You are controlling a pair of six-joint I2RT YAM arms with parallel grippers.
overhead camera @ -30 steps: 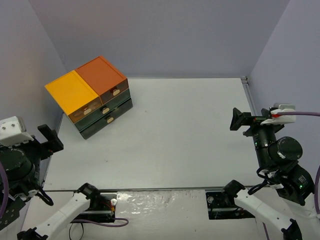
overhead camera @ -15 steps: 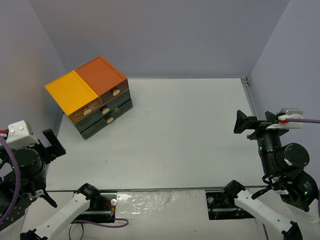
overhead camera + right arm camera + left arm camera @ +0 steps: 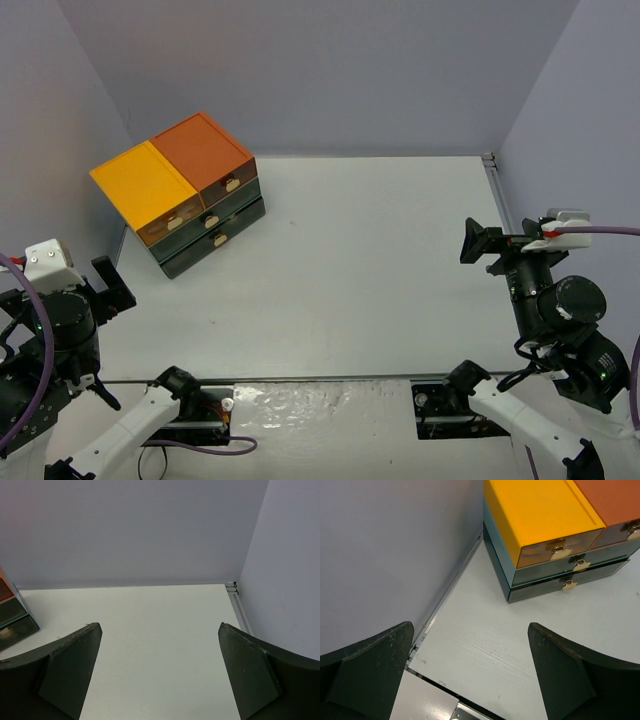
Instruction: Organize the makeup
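Table: You see a white table [image 3: 380,250] filling the middle of the top view. Up close, in the left wrist view, it has a faint wood grain.
Walls: A pale purple-grey back wall [image 3: 320,70] runs along the top of the top view. A left wall [image 3: 45,110] and a right wall [image 3: 585,110] of the same colour close in the sides.
Edge strip: A thin metal strip [image 3: 497,200] runs where the table meets the right wall.
Cabinet: The cabinet [image 3: 185,195] sits in the upper left of the top view, on the table, just beside the left wall. Its top is half yellow and half orange, and its body is dark green.
Drawers: Its drawers [image 3: 570,566] are all pushed shut, each with a small gold handle [image 3: 560,552].
Makeup: You cannot tell where the makeup is from these views.
Left gripper: Your left gripper [image 3: 470,627] is at the lower left of the top view. Its fingers are spread wide with nothing in them, and it looks toward the cabinet.
Right gripper: Your right gripper [image 3: 160,626] is at the right middle of the top view. Its fingers are spread wide with nothing in them, and it faces the back wall over bare table.
Writing: You cannot make out any words or brand marks.
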